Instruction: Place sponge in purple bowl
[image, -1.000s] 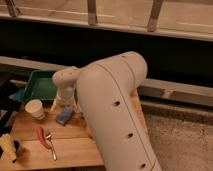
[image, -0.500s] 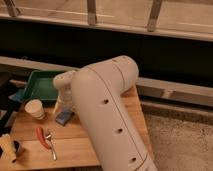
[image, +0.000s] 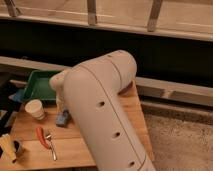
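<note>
A small blue sponge (image: 62, 119) lies on the wooden table (image: 30, 127), just right of a paper cup (image: 34, 108). My gripper (image: 62, 110) hangs straight down from the white wrist, right above the sponge and at its top; my large white arm (image: 102, 107) hides much of it. A bluish object (image: 18, 95) sits at the left edge of the green tray (image: 42, 84). I cannot tell whether it is the purple bowl. No bowl shows clearly.
A red sausage-shaped item (image: 41, 136) and a fork (image: 50, 146) lie at the table's front. A yellow item (image: 7, 146) is at the front left corner. A dark wall and railing run behind the table. My arm covers the table's right half.
My arm's elbow has swung left and nearer to the camera and covers more of the table. The gripper stays over the sponge, which has barely shifted.
</note>
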